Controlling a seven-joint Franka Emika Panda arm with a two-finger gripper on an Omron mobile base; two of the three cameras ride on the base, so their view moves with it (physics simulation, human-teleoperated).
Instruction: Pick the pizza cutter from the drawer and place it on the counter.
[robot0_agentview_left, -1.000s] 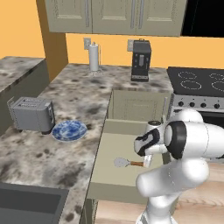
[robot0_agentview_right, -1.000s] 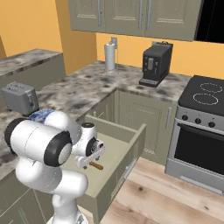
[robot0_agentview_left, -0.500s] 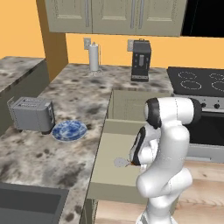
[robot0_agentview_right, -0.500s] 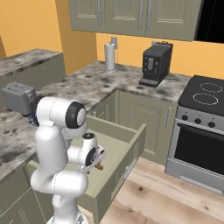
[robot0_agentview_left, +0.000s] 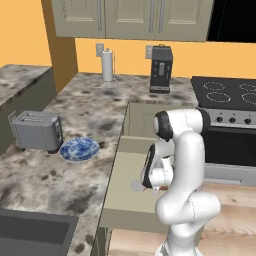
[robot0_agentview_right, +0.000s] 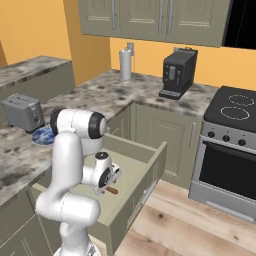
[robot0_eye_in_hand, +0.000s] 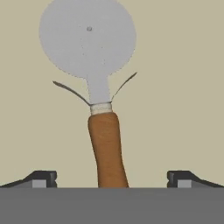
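The cutter (robot0_eye_in_hand: 99, 87) lies flat on the drawer (robot0_eye_in_hand: 183, 87) bottom, directly under the claw (robot0_eye_in_hand: 111, 177). Its orange-brown handle runs up between the two fingertips (robot0_eye_in_hand: 41, 177), which stand wide apart and clear of it on both sides; the grey wheel lies beyond them. The handle's near end is hidden behind the grey gripper body at the bottom of the hand view. From the left base view the arm hides most of the cutter (robot0_agentview_left: 136, 185), leaving the wheel. No writing is readable anywhere.
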